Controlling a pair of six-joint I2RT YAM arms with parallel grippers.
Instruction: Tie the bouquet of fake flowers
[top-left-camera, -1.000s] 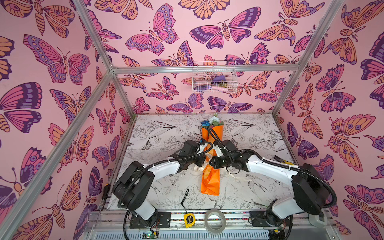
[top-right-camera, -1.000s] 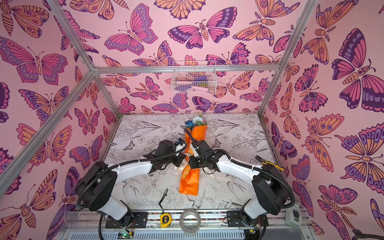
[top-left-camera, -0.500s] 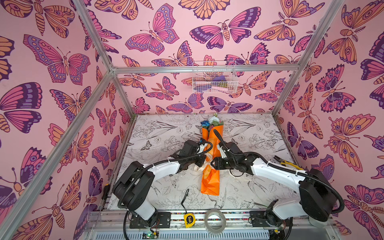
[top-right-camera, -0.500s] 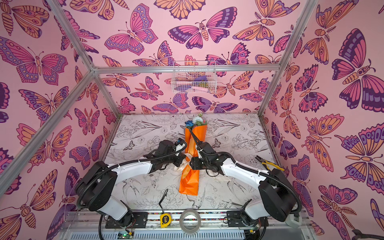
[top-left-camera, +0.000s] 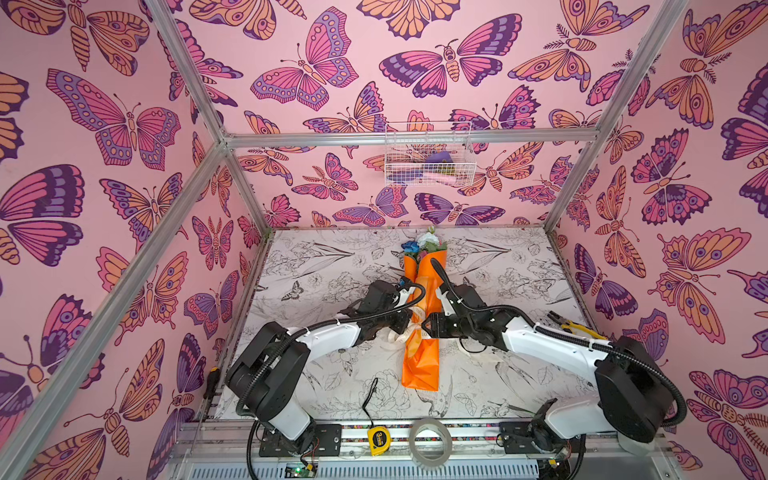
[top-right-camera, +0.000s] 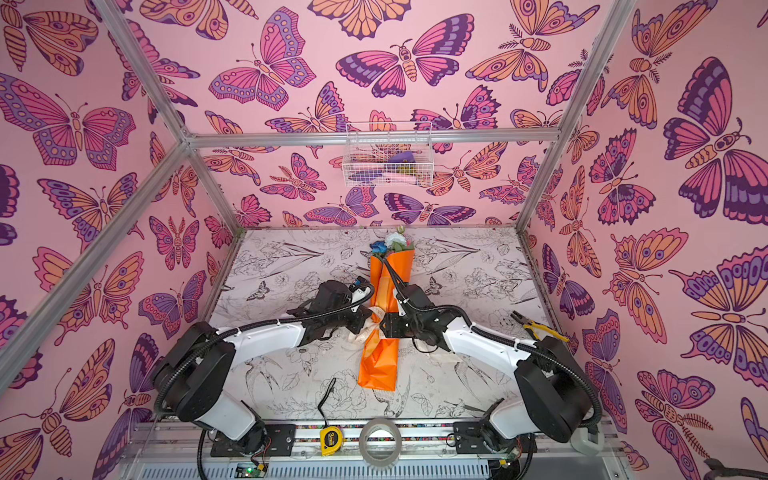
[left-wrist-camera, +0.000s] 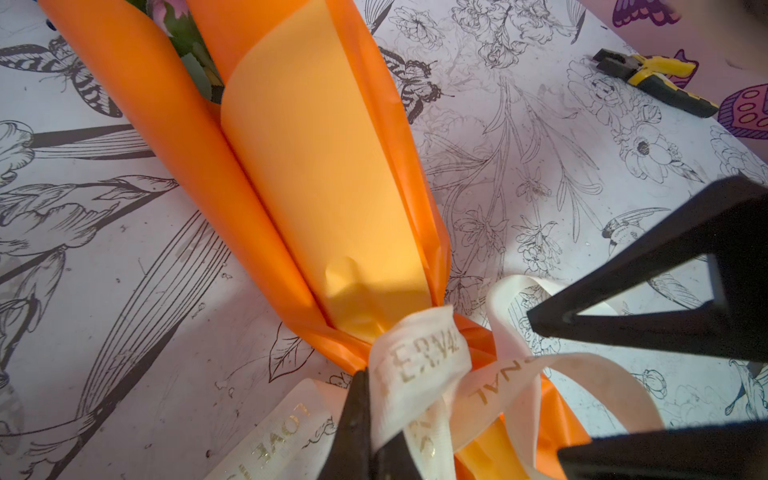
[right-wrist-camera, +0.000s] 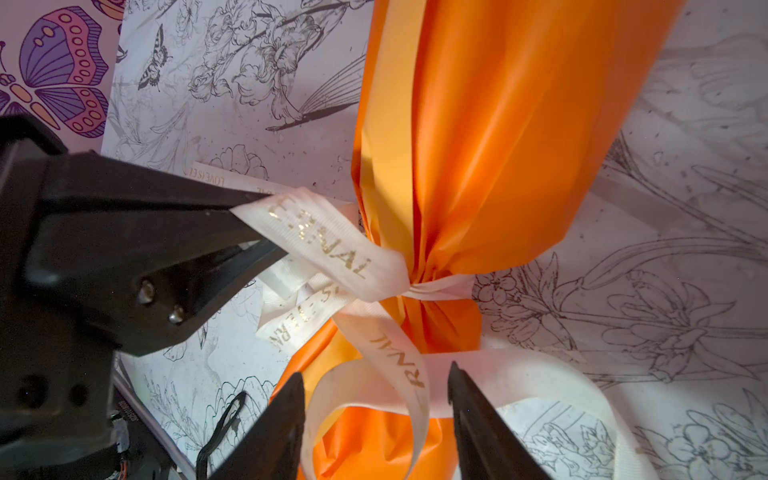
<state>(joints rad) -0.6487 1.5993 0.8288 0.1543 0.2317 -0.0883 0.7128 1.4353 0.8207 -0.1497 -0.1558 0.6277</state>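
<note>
The left pincer is gripping the ribbon; the right pincer is gaping, seemingly around a strand. The bouquet is lying front-to-back between them.

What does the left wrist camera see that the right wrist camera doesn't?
Only the left wrist view: yellow-handled pliers lying on the table, and green leaves peeking out of the wrap's open end.
Only the right wrist view: a black cord on the table, and the left gripper seen from outside.
Both: the bouquet in orange wrap, the cream ribbon with gold letters pinched by the left gripper, and the open right gripper.
</note>
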